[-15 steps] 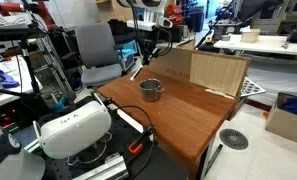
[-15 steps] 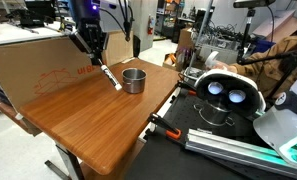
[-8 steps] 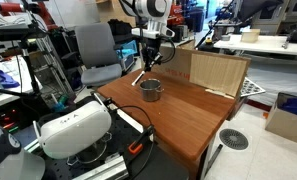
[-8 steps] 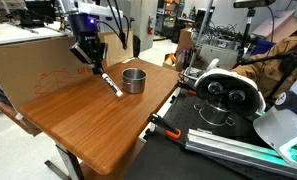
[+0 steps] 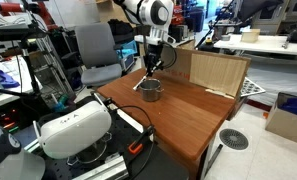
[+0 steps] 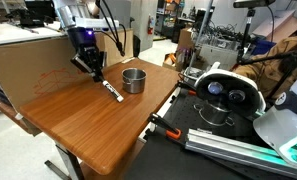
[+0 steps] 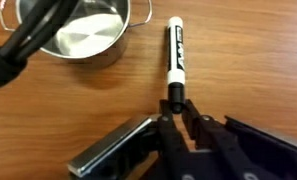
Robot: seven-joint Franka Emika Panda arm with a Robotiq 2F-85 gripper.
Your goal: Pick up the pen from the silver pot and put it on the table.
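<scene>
The pen [image 7: 174, 55] has a white barrel with black print and one black end. It lies slanted on the reddish-brown table [image 6: 98, 125], just beside the silver pot [image 6: 134, 80], outside it. My gripper [image 7: 176, 105] is shut on the pen's near black end, low over the wood. In an exterior view the gripper [image 6: 93, 72] is on the side of the pot facing the upright board, with the pen [image 6: 113, 92] running from it down to the tabletop. The pot [image 7: 83, 35] is empty. The gripper [image 5: 151, 68] and the pot [image 5: 151, 90] also show in an exterior view.
A pale upright wooden board [image 6: 28, 70] stands along the table's far side [image 5: 218, 72]. A white rounded device [image 5: 73, 128] and black cables with an orange piece [image 5: 136, 148] sit off one table edge. A grey office chair [image 5: 96, 55] stands behind.
My gripper has come down towards the table beside the pot with the pen in it. The pen's free end has gone from hanging in the air to resting on the wood.
</scene>
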